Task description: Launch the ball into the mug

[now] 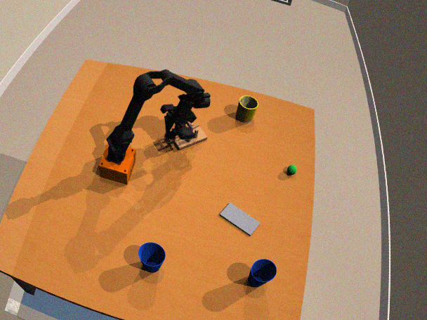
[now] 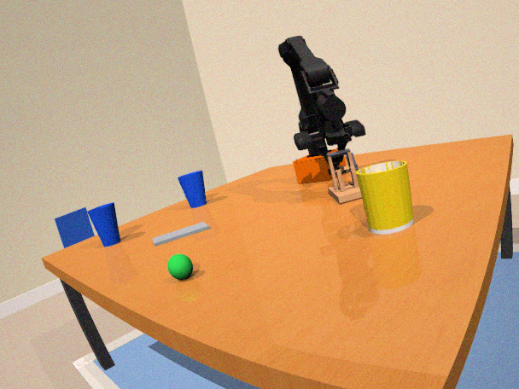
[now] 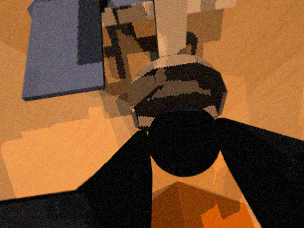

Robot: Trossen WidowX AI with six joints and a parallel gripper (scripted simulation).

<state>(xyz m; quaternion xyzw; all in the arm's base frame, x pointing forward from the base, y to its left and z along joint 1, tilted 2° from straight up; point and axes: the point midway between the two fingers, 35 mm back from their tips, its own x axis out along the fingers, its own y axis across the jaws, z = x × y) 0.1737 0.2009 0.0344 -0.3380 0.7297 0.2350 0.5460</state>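
The catapult (image 1: 201, 137) (image 2: 346, 194) has a wooden base, an upright frame with a grey-blue crossbar (image 3: 52, 55), and a throwing arm (image 3: 171, 30) ending in a round cup (image 3: 172, 61). My gripper (image 3: 181, 133) is shut on a dark ball (image 3: 185, 150), at the near rim of the cup in the wrist view. The ball covers part of the rim; whether it touches the cup I cannot tell. The yellow mug (image 1: 246, 114) (image 2: 389, 202) stands upright beyond the catapult from the arm's base. The ball is hidden in the top and exterior views.
A green ball (image 1: 291, 170) (image 2: 180, 266) lies near the table edge. A flat grey block (image 1: 239, 219) (image 2: 181, 234) lies on the table. Two blue cups (image 1: 152, 257) (image 1: 262, 274) (image 2: 194, 189) (image 2: 105, 225) stand upright on the side away from the mug.
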